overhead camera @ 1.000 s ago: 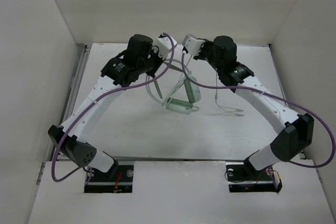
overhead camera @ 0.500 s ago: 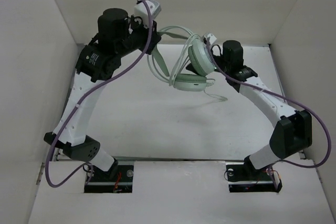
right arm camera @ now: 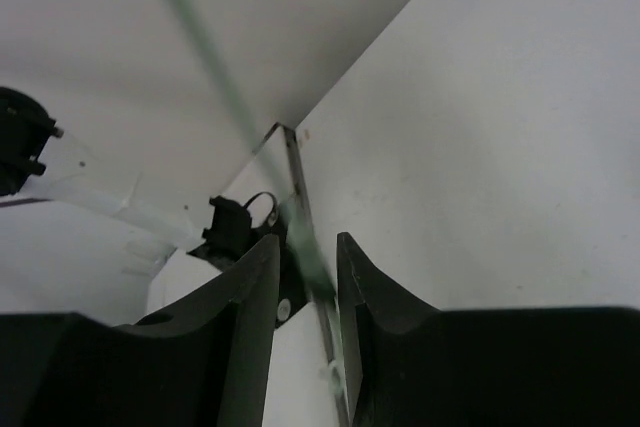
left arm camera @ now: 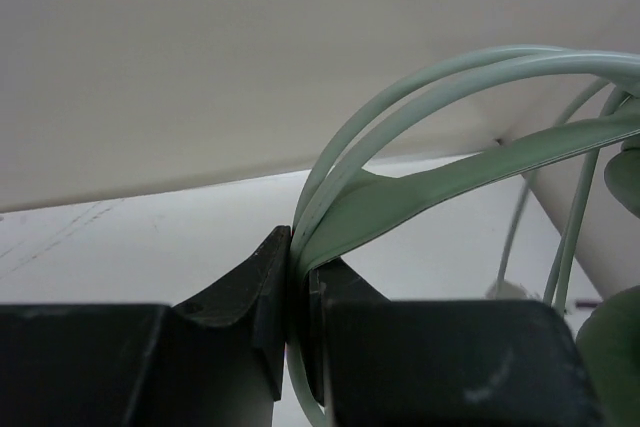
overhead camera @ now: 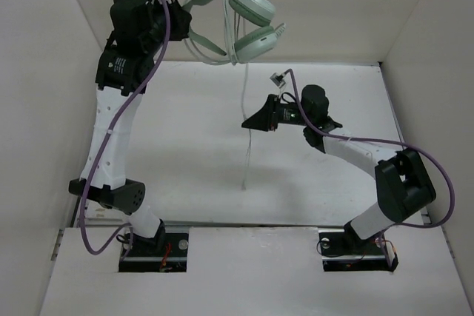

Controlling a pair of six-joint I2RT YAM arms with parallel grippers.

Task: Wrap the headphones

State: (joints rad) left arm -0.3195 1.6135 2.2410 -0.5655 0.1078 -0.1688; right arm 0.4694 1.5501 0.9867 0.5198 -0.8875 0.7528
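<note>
High above the table (overhead camera: pixel 185 175), the left gripper (left arm camera: pixel 298 282) is clamped on the mint-green headband (left arm camera: pixel 430 182) of the headphones (overhead camera: pixel 255 41). Its two black fingers press tight against the flat band and the thin wire hoops that arch out from between them. From the overhead camera, the left arm stands nearly upright at the left side of the workspace. The headphones hang in the air in front of the back wall (overhead camera: pixel 333 12), just to the right of that gripper, with the two round ear cups (overhead camera: pixel 252 7) one above the other and tilted. The whitish cable (overhead camera: pixel 245 109) drops almost straight down from the lower cup. Its lower end shows over the middle of the table; whether it touches the surface cannot be told. The right gripper (right arm camera: pixel 308 262) sits low and reaches leftward to that hanging cable. In the right wrist view its jaws stand a little apart, and the cable, blurred and pale green, runs through the gap between them without being pinched. Whether it brushes one finger cannot be told.
</note>
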